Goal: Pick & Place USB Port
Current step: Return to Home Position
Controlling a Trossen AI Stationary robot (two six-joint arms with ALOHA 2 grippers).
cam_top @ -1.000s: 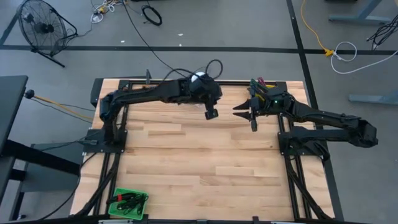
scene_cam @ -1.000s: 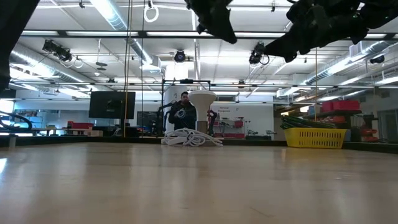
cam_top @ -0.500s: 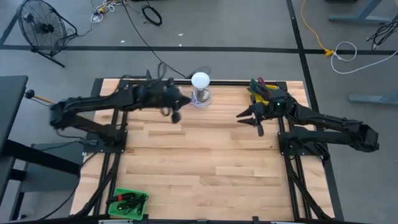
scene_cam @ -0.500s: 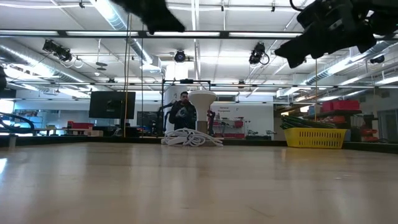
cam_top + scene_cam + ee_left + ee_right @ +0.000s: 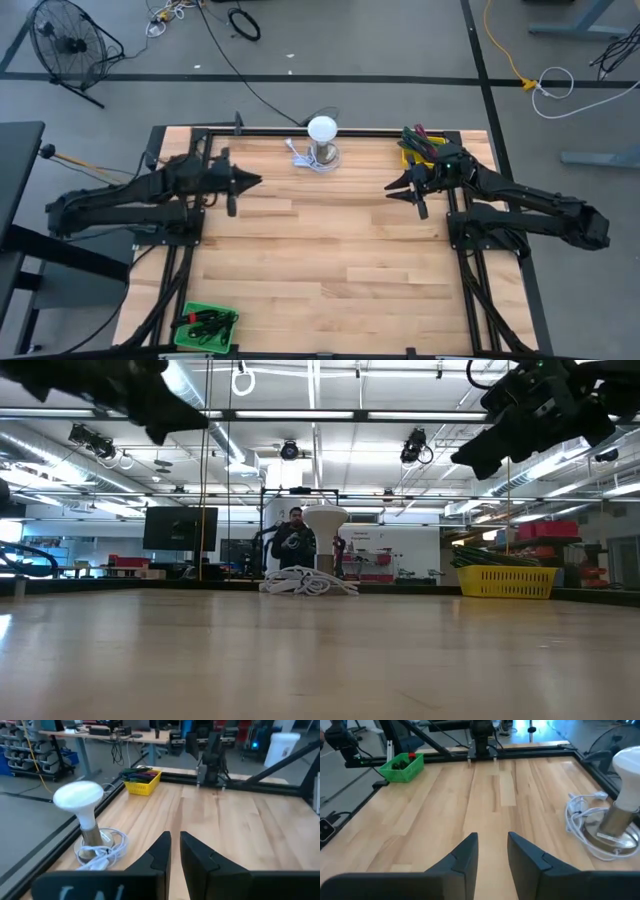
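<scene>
Green bin [image 5: 228,345] holds the black USB cables [image 5: 205,322], so I'm homing: left gripper [image 5: 254,181] and right gripper [image 5: 398,188], fingers slightly parted and empty, need tucking back

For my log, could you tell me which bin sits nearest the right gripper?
The yellow bin, close by the right gripper; the green bin sits at the opposite corner.

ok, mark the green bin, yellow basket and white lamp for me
green bin [image 5: 402,772]: right wrist view, its near wall.
yellow basket [image 5: 140,786]: left wrist view, its side wall.
white lamp [image 5: 322,129]: high view, its round head.
</scene>
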